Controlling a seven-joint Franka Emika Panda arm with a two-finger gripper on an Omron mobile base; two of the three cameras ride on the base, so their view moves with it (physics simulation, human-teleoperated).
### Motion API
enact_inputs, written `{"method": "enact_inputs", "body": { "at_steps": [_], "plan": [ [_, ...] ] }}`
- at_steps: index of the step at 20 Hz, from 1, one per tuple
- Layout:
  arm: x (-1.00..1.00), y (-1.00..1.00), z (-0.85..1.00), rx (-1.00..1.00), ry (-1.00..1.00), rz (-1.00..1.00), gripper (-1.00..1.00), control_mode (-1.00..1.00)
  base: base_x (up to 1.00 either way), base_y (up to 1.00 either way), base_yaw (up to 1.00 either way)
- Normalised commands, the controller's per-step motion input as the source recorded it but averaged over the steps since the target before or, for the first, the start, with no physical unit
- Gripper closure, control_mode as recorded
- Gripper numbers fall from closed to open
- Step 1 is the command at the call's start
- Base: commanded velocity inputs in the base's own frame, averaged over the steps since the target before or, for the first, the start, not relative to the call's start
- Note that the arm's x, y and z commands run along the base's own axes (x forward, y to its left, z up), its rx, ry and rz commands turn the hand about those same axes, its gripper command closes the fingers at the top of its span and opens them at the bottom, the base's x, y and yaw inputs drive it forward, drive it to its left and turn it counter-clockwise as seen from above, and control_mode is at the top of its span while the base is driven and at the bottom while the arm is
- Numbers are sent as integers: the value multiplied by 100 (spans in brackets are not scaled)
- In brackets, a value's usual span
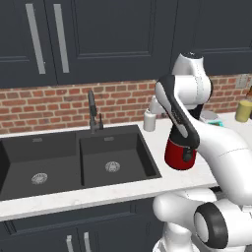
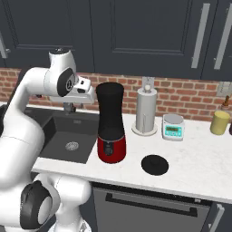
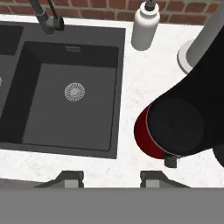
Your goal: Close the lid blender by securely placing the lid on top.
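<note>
The blender (image 2: pixel 111 124) is taken as the landmark. The lid (image 2: pixel 155 164) is seen lying flat on the desk (image 2: pixel 195 158), near the blender's red base, on the side away from the sink (image 2: pixel 68 138) and a little toward the desk's front edge. The pincer (image 3: pixel 111 177) is held high on the opposite, sink side of the blender, level with the jar's open top, its tips spread apart with nothing pinched between them. The blender is thus placed between pincer and lid, so a reach over or around the jar is judged necessary.
</note>
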Motion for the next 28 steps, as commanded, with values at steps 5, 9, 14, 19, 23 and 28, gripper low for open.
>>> {"method": "enact_inputs", "body": {
  "at_steps": [5,9,14,19,23,28],
  "plan": [
    [-68,-8,-1,0,-3,0,-100,-100,0,0,0],
    [-100,-52,-11,0,-5,-7,-100,-100,0,0,0],
    [-100,-99,-17,7,1,-24,-100,-100,0,0,0],
    [-63,-100,-15,15,12,-32,-100,-100,0,0,0],
    [-22,-100,-10,17,19,-30,-100,-100,0,0,0],
    [-1,-100,-13,16,23,-19,-100,-100,0,0,0]
  ]
}}
